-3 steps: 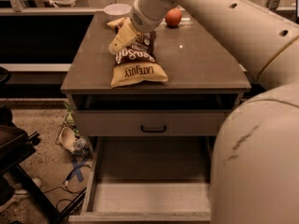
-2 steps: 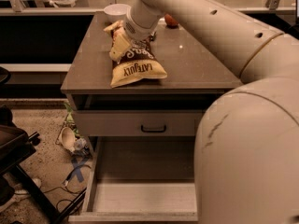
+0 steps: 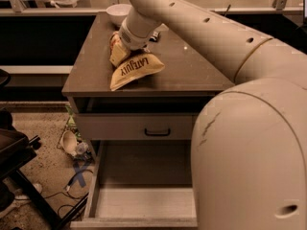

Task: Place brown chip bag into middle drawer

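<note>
Gripper (image 3: 121,51) fingers apparently closing on brown chip bag (image 3: 136,70), upper centre-left on the desk (image 3: 192,75) — tan end newly tipped up, lift not yet started; middle drawer (image 3: 144,202) open.

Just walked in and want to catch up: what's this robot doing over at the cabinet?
The robot's arm reaches across the cabinet top, with its end effector at the far end of the chip bag. The bag is on the top, near the front left, and has not yet gone into a drawer. Below, the middle drawer is pulled out. A white bowl sits at the back of the top.
</note>
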`<state>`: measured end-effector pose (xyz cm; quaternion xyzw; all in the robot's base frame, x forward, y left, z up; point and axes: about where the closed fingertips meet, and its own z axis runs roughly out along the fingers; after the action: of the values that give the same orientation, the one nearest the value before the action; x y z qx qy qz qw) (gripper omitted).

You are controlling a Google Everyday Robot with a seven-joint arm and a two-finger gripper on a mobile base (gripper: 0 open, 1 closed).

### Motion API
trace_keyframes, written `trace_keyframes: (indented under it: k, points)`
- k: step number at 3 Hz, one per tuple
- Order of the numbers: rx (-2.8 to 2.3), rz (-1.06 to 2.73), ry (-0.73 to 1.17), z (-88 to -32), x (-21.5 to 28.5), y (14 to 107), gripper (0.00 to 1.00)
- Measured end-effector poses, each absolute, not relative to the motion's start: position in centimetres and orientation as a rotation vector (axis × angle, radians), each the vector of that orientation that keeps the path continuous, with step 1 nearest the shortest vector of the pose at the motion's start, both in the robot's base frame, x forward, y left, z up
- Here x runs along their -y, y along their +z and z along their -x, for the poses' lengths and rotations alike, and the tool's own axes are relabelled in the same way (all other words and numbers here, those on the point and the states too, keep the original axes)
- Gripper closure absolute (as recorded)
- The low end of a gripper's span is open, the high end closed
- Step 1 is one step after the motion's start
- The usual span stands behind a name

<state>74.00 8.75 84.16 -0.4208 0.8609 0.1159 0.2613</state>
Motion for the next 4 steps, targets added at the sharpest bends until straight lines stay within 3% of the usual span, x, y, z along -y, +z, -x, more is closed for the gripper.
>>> trace_keyframes:
  k: [1,2,4]
  points:
    - [-2.33,1.139,0.314,-74.0,-8.8,84.8,0.95]
    - [-2.331,1.139,0.314,-74.0,-8.7,85.1,1.0]
    - [-2.261,0.966,0.24,-73.0,0.7,93.9,1.0]
